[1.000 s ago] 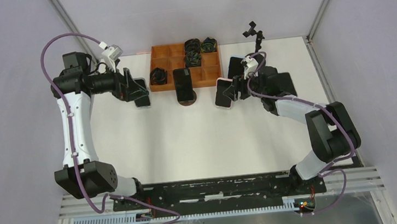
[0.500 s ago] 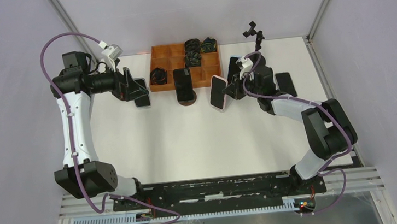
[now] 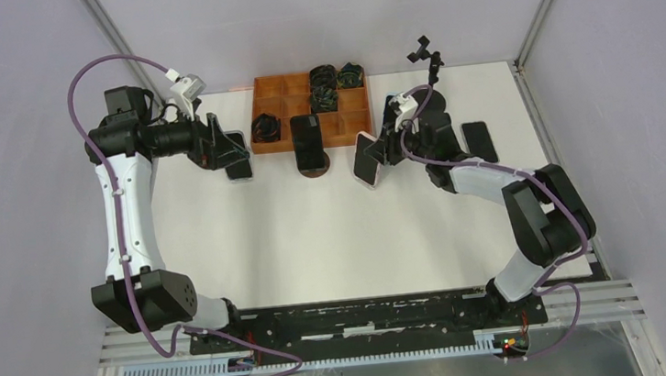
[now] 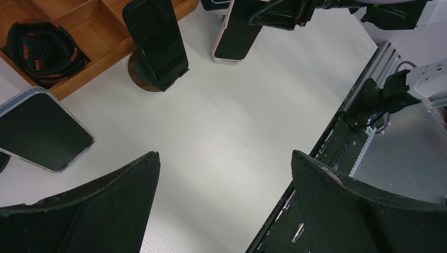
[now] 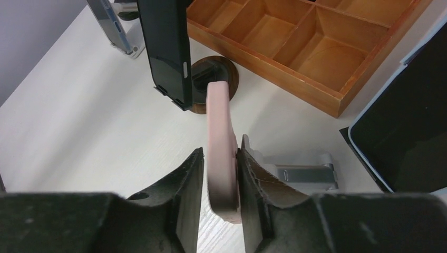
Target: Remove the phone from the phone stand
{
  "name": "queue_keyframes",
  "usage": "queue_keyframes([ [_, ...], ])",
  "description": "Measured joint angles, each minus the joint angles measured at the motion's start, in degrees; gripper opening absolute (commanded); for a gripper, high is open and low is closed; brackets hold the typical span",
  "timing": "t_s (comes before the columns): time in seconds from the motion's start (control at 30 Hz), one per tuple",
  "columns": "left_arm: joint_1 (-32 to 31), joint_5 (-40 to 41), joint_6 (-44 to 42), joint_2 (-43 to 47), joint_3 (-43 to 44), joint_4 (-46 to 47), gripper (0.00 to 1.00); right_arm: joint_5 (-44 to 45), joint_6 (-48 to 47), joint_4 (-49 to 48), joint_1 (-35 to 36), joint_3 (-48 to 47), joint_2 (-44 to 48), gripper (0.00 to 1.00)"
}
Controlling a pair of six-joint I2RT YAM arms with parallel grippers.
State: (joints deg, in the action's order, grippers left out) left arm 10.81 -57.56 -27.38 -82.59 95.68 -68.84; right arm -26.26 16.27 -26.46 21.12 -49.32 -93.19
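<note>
My right gripper is closing on a pink-cased phone, leaning on its silver folding stand on the table. In the right wrist view the phone stands edge-on between my fingers. The right finger presses on it; the left one is very close. A black phone leans on a round wooden stand, just beyond the pink one. My left gripper is open and empty above a clear-cased phone propped tilted on a stand.
A wooden compartment tray with rolled dark cloths sits at the back. Another dark phone lies right of my right arm. A black clamp stand is at the back right. A large dark screen is close on my right.
My right gripper has moved a little to the left and is now closing on the pink phone. The left arm has not moved.
</note>
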Motion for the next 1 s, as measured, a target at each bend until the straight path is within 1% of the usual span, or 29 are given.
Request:
queue_keyframes([
  [0.07,0.0,0.0,0.0,0.0,0.0,0.0,1.00,0.4,0.2,0.0,0.2,-0.4,-0.8,0.23],
  [0.2,0.0,0.0,0.0,0.0,0.0,0.0,1.00,1.3,0.0,-0.4,-0.1,-1.2,-2.3,0.02],
  [0.23,0.0,0.0,0.0,0.0,0.0,0.0,1.00,1.1,0.0,-0.5,-0.1,-1.2,-2.3,0.00],
  [0.43,0.0,0.0,0.0,0.0,0.0,0.0,1.00,-0.3,-0.4,0.0,-0.1,-1.9,-2.3,0.00],
  [0.67,0.0,0.0,0.0,-0.3,0.2,0.0,1.00,-7.0,0.0,3.4,0.3,-8.6,-1.6,0.00],
  [0.83,0.0,0.0,0.0,-0.3,0.7,0.0,1.00,-9.8,-0.4,6.6,0.3,-10.9,4.1,0.00],
  [1.0,0.0,0.0,0.0,-0.3,1.5,0.0,1.00,-10.2,-3.3,18.0,-0.4,-11.8,11.7,0.00],
])
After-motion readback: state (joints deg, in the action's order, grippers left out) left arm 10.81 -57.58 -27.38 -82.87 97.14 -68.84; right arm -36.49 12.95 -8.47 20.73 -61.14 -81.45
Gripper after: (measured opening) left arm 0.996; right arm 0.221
